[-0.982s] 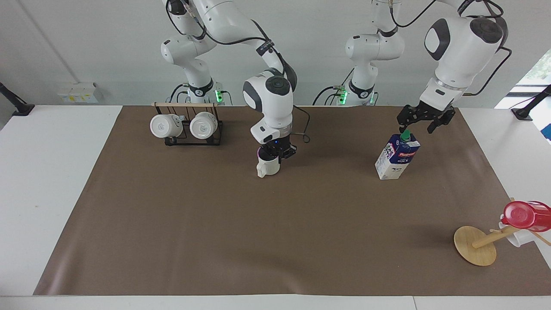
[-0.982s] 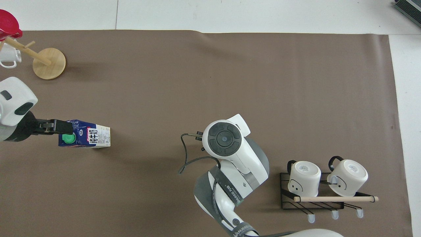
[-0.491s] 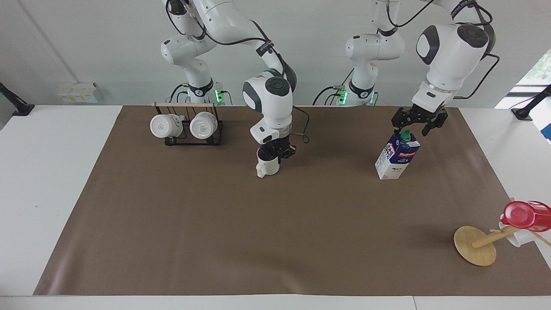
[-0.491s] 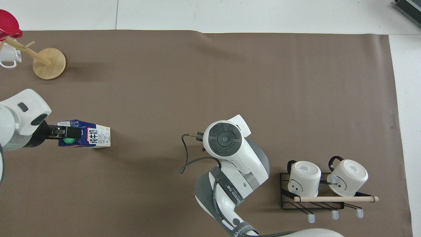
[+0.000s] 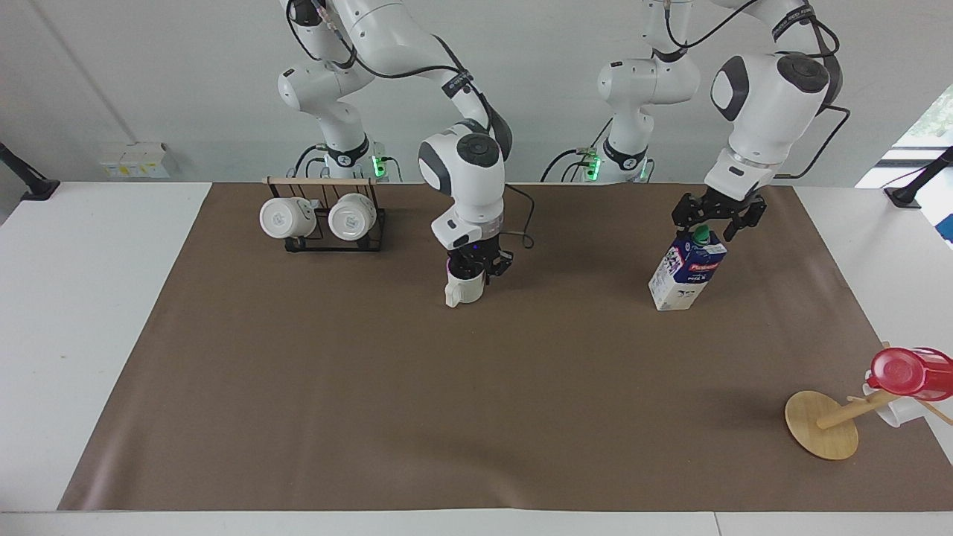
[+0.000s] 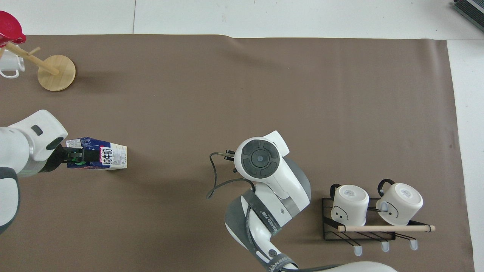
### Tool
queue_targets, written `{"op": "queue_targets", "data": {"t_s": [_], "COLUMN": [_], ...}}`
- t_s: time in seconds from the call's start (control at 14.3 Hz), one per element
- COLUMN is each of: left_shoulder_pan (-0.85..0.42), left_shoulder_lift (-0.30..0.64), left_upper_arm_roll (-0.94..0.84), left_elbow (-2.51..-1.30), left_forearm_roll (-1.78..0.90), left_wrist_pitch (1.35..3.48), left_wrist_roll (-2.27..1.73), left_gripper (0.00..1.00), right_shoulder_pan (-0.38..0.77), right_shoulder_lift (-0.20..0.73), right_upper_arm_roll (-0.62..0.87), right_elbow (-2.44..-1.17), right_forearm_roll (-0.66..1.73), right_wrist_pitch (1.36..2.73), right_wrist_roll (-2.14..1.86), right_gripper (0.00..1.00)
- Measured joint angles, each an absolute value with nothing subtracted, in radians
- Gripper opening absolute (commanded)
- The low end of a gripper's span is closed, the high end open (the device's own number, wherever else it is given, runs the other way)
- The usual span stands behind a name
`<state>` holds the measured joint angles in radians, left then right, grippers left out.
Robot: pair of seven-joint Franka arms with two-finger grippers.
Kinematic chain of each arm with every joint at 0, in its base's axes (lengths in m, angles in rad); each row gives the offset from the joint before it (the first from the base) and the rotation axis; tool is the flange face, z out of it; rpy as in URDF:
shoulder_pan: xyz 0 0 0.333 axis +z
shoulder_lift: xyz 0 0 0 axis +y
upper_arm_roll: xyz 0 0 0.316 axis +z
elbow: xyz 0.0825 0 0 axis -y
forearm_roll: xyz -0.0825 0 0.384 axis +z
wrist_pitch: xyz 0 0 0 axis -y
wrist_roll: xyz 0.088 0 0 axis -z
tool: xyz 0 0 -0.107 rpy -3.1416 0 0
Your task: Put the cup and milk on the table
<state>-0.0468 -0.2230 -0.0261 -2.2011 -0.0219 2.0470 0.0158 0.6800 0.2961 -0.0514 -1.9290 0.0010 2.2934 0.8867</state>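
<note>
The cream-white cup [image 5: 464, 289] stands on the brown mat [image 5: 372, 387] of the table [image 5: 89, 298], near the middle of the robots' edge. My right gripper [image 5: 477, 266] comes straight down onto it and is opening to let go of its rim. In the overhead view the right arm's hand [image 6: 261, 158] hides the cup. The blue and white milk [image 5: 687, 271] stands on the mat toward the left arm's end; it also shows in the overhead view [image 6: 101, 158]. My left gripper [image 5: 711, 222] is open over the carton's top, its fingers on either side of the green cap [image 5: 700, 236].
A black wire rack [image 5: 335, 242] with two black-handled white mugs [image 5: 287, 217] stands at the right arm's end near the robots. An upright wooden mug tree [image 5: 822, 424] with a red cup [image 5: 912, 372] stands at the left arm's end, farther from the robots.
My left gripper has come down lower over the carton's cap, still open. The right gripper and the cup have hardly moved.
</note>
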Motion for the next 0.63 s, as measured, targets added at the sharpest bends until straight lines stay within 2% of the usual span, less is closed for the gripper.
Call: {"op": "queue_targets", "data": {"t_s": [0.28,0.49,0.63], "left_shoulder_pan": [-0.047,-0.051,-0.060], "left_shoulder_lift": [-0.223,-0.223,-0.223], "left_upper_arm_roll": [-0.026,-0.030,-0.032], "left_elbow": [-2.233,-2.242,-2.243], "left_forearm_roll": [-0.022,-0.022,-0.022], "left_wrist_pitch": [2.089,2.098,2.101], "left_wrist_roll": [0.016,0.018,0.018], "left_gripper": [1.00,0.99,0.88], "right_shoulder_pan": [0.666,0.636,0.610], "right_shoulder_lift": [0.274,0.211,0.164], "right_upper_arm_roll": [-0.053,-0.054,-0.056], "right_elbow": [-1.884,-1.878,-1.877], "right_forearm_roll": [0.001,0.001,0.001], "right_wrist_pitch": [2.297,2.272,2.230], "right_wrist_roll": [0.886,0.864,0.819], "right_gripper": [1.00,1.00,1.00]}}
